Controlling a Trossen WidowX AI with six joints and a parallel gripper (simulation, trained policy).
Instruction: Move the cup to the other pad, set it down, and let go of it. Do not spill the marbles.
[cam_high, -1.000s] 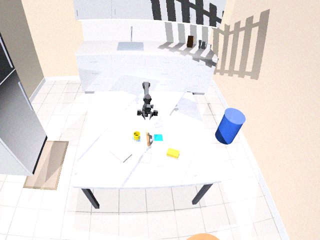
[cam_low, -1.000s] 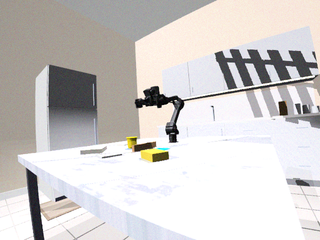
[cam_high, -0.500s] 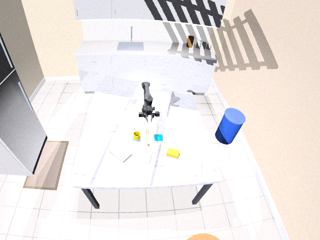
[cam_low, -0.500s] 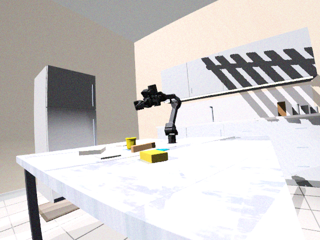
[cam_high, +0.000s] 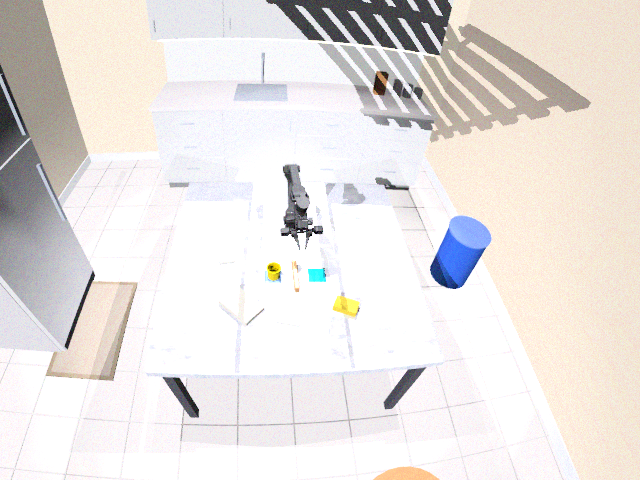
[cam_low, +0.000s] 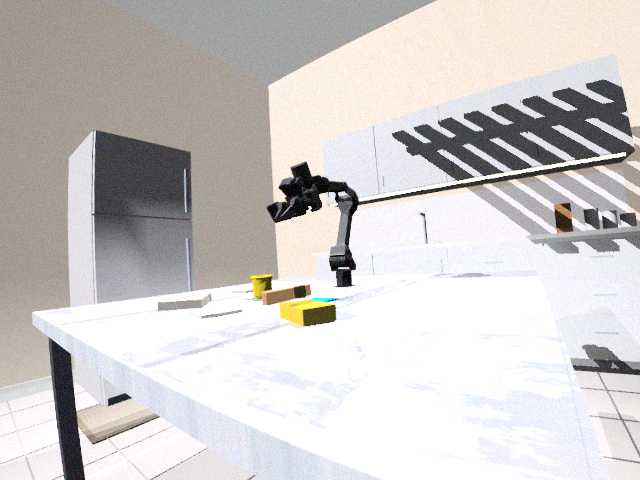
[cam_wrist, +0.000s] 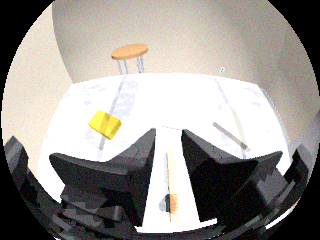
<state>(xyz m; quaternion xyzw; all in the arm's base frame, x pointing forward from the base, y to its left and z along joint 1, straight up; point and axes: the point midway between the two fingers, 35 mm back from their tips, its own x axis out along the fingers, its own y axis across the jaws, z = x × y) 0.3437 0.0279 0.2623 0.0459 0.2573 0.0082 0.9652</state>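
Cup (cam_high: 273, 271) (cam_low: 262, 287) stands upright, long axis vertical, mouth up; 1 pincer (cam_high: 303, 246) (cam_low: 273, 212) (cam_wrist: 168, 133) partly open, gripping nothing.

No text, label, brand, number or sign could be read in any of the views.
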